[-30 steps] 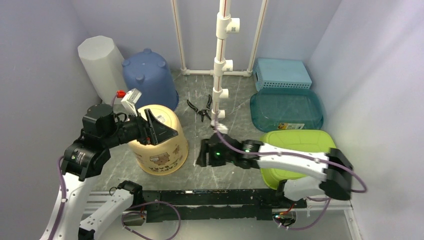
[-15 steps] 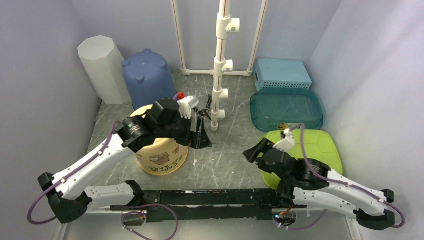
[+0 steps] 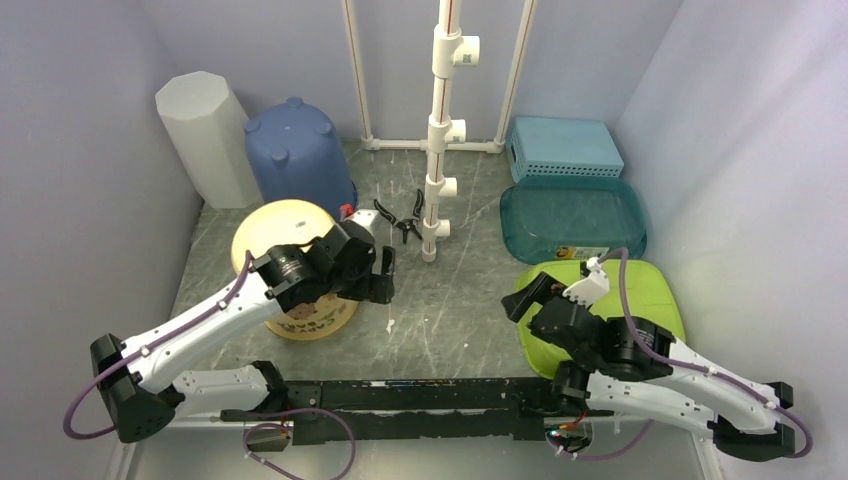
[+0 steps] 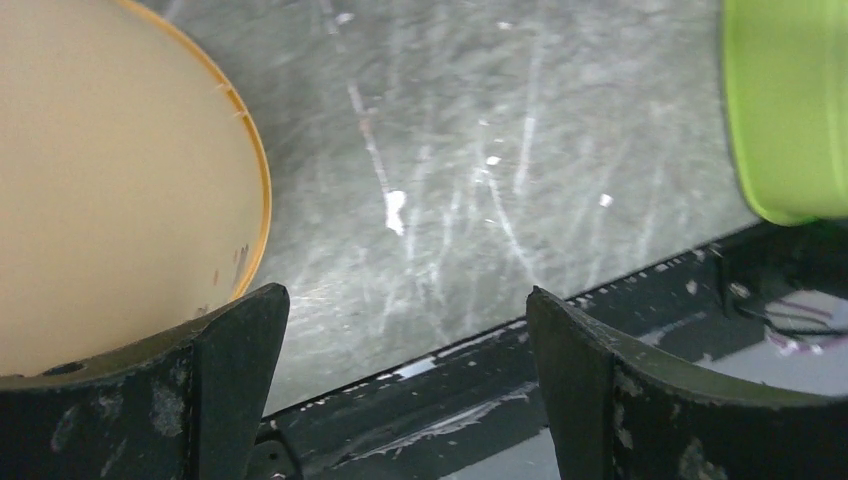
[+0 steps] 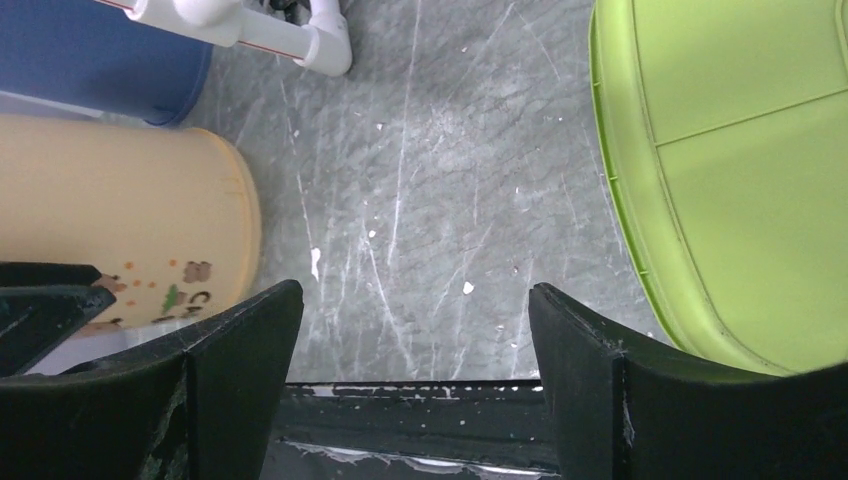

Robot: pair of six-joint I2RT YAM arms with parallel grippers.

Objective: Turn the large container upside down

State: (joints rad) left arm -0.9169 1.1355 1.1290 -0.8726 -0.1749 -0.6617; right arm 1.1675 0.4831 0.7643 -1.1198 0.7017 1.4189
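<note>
The large container (image 3: 283, 231) is a cream bucket with a cartoon print, standing at left of centre with a flat closed face upward. Its printed side (image 5: 130, 220) shows in the right wrist view, and a cream face with an orange edge (image 4: 110, 180) in the left wrist view. My left gripper (image 3: 385, 273) hangs just right of the bucket, pressed against its side, open and empty, with bare table and the black rail between its fingers (image 4: 402, 295). My right gripper (image 3: 523, 299) sits over the left edge of the green tray, open and empty (image 5: 415, 290).
An upside-down blue bucket (image 3: 300, 155) and a white octagonal bin (image 3: 205, 135) stand at the back left. A white pipe post (image 3: 440, 130) rises at mid-back with black pliers (image 3: 400, 218) beside it. At right are a teal tray (image 3: 575, 220), a blue basket (image 3: 565, 148) and a green tray (image 3: 620, 290).
The left arm has come down at the bucket's right side. The right arm has pulled back from the centre to the green tray, its jaws opening wider.
</note>
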